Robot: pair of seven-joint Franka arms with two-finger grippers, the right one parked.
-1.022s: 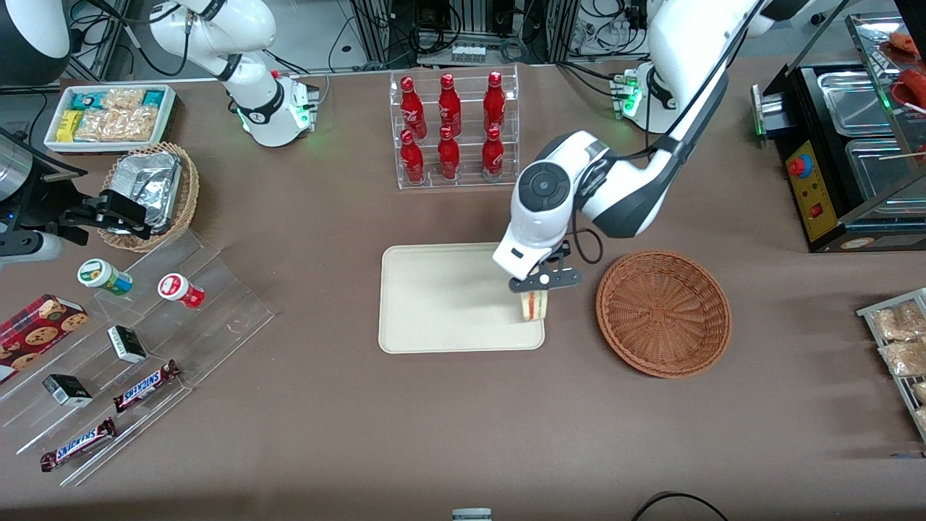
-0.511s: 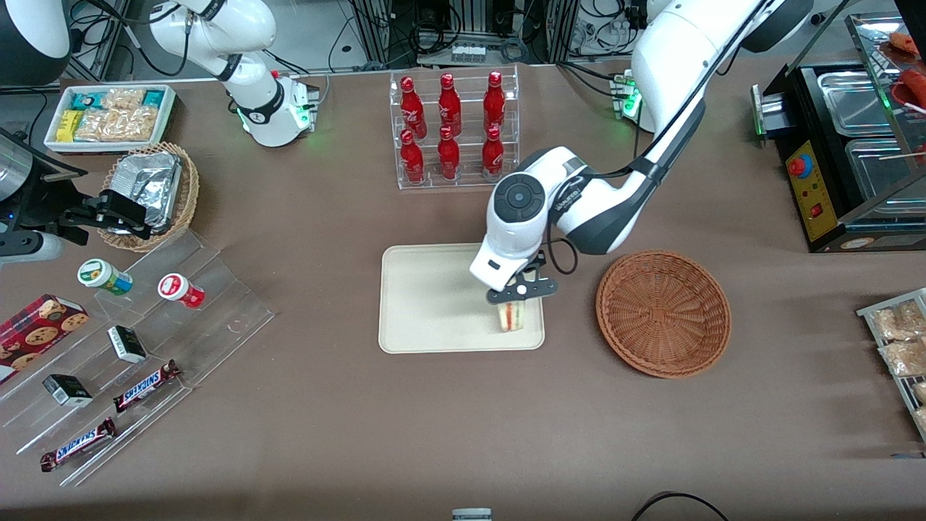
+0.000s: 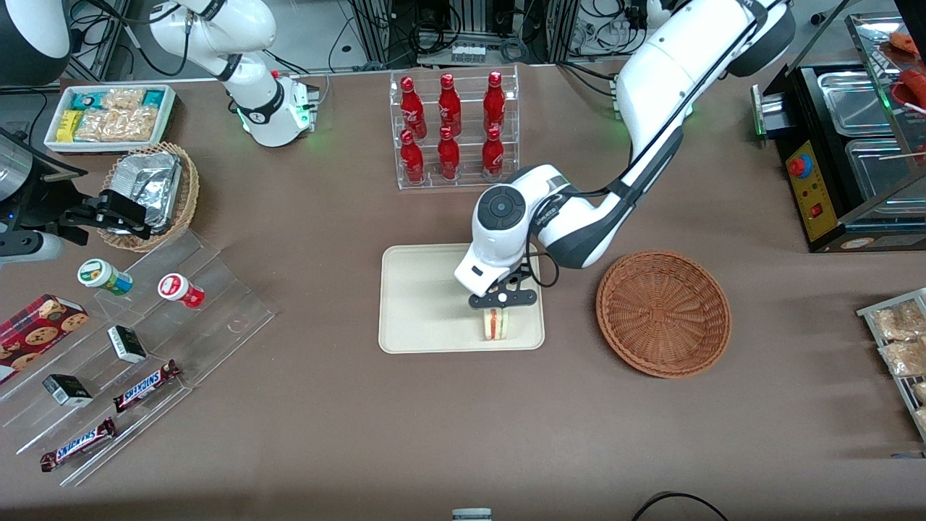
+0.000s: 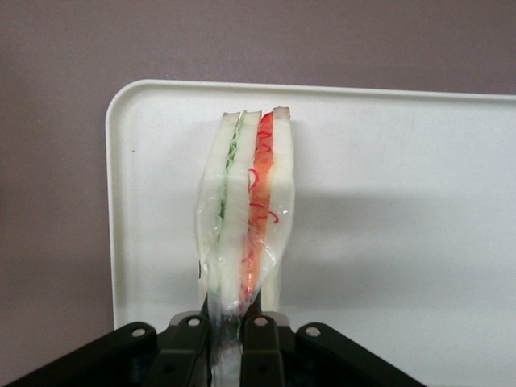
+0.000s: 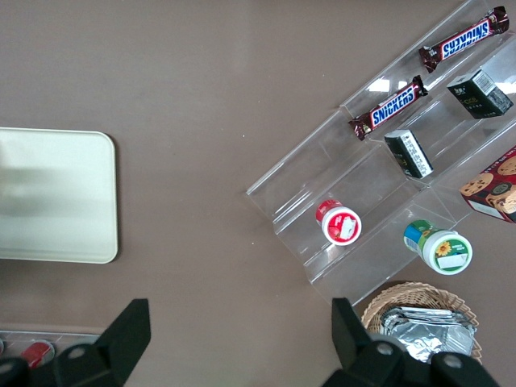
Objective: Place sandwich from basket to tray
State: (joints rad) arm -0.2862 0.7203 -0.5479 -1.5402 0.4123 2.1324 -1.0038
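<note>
The sandwich point(image 3: 495, 324), a clear-wrapped wedge of white bread with red and green filling, hangs from my left gripper point(image 3: 499, 304) over the cream tray point(image 3: 427, 304), near the tray's corner closest to the front camera and the basket. In the left wrist view the gripper point(image 4: 230, 334) is shut on the sandwich's point(image 4: 246, 210) wrapped end, with the tray point(image 4: 403, 201) beneath it. I cannot tell whether the sandwich touches the tray. The round reddish-brown basket point(image 3: 663, 312) sits empty beside the tray, toward the working arm's end.
A clear rack of red bottles point(image 3: 452, 130) stands farther from the front camera than the tray. A tan basket with foil point(image 3: 152, 192), a white snack bin point(image 3: 108, 116) and a clear stepped stand of snacks point(image 3: 137, 340) lie toward the parked arm's end.
My gripper has carried the sandwich from the tray's basket-side edge further in over the tray, toward the parked arm's end, and slightly nearer the front camera.
</note>
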